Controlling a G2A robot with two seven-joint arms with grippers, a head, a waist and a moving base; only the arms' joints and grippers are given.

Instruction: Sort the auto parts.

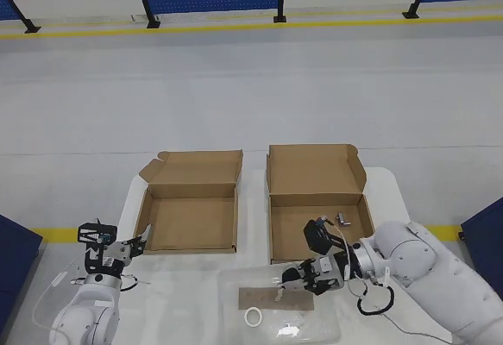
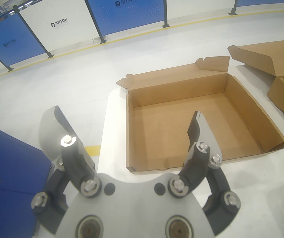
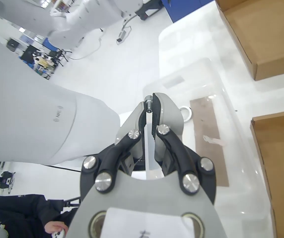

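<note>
I see a white table (image 1: 182, 285) with 2 open cardboard boxes side by side at its far half. The left box (image 1: 191, 224) and the right box (image 1: 303, 220) both have their lids folded back.

Nearer to the robot, in front of the gap between the boxes and of the right box, sits a clear plastic tray (image 1: 229, 302). A brown sheet (image 1: 264, 298) lies flat on its floor.

The left gripper (image 2: 126, 112) hangs at the table's left edge, just beside the left box's near corner. Its jaws are spread wide with nothing between them.

The right gripper (image 3: 150, 105) is over the clear plastic tray, with its jaws drawn nearly together. They pinch a small metal part (image 3: 148, 101), a silvery stub. It sits at the very tips, with its head poking out past them.

A white ring (image 3: 187, 111) lies in the tray just beside the brown sheet's edge, near those tips but apart from them. A small pale piece (image 3: 212, 139) rests on the sheet.
</note>
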